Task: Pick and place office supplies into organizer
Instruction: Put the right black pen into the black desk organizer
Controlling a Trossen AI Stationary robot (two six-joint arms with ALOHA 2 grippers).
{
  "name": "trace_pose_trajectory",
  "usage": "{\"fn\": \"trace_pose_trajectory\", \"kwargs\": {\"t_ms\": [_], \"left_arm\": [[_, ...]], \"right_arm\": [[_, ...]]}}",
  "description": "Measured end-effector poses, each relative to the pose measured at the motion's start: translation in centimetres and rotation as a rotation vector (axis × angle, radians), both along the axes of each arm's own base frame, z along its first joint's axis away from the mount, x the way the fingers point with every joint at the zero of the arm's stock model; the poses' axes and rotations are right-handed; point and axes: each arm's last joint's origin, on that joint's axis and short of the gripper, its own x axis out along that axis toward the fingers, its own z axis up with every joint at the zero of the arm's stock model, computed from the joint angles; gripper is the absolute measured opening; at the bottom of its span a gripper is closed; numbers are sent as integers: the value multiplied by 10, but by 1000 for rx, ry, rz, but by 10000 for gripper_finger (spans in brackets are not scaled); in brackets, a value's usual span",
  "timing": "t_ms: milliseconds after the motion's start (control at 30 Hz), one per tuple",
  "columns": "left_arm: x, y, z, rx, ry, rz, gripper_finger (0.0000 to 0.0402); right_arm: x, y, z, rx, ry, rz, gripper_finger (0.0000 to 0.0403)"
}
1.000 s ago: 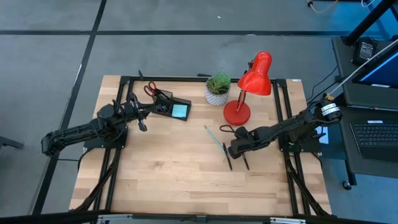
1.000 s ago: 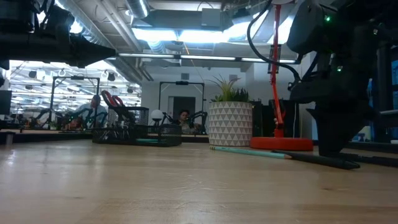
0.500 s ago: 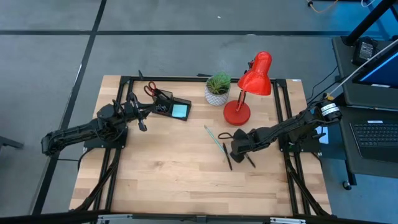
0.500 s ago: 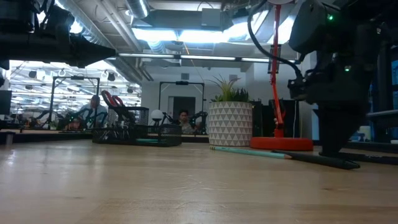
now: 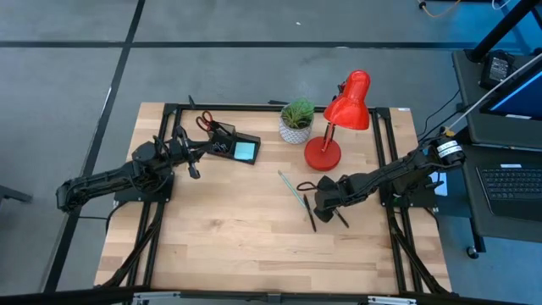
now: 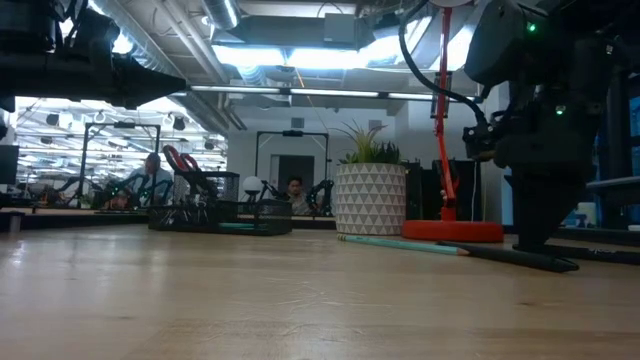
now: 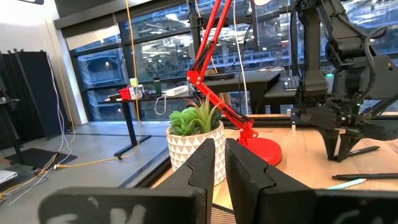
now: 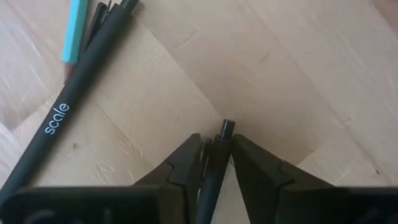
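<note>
Right gripper [image 8: 216, 163] is part open around a black pen [image 8: 219, 149], lengthwise between its fingers, near the lamp [image 5: 323, 152]. Beside it lies a second pen [image 8: 68, 106] marked "scale", at an angle to a teal pencil [image 8: 74, 28]. Left gripper [image 5: 193, 167], fingers nearly together, hangs beside the organizer [image 5: 233, 148].

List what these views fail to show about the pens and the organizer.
- Organizer contents: too small in the high view; only scissors and the blue notepad read.
- Pen at the right end effector: its length is hidden behind the fingers in the right wrist view.
- Left end effector: blocks the organizer from the left wrist view.
</note>
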Motion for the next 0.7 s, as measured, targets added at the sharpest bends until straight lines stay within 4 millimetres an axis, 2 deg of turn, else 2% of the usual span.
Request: {"fn": "trace_pose_trajectory", "kwargs": {"t_ms": [300, 700], "left_arm": [[0, 0, 0, 0, 0, 0, 31], [0, 0, 0, 0, 0, 0, 31]], "right_arm": [[-1, 0, 0, -5, 15, 29, 104], [-1, -1, 0, -31, 12, 28, 42]]}}
